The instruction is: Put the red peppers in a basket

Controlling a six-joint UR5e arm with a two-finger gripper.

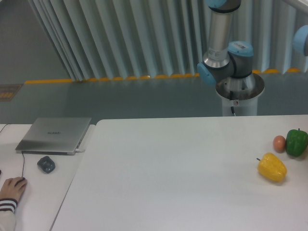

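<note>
The red peppers and the basket are out of view. On the white table (173, 173) at the right lie a yellow bell pepper (272, 167), a green bell pepper (296, 142) and a small brownish egg-shaped thing (279, 143). Only the arm's base and lower links (226, 62) show behind the table, rising out of the top edge. The gripper itself does not show.
A closed grey laptop (55, 135), a dark mouse (46, 164) and a person's hand (10, 188) are on the smaller table at the left. A pleated grey curtain hangs behind.
</note>
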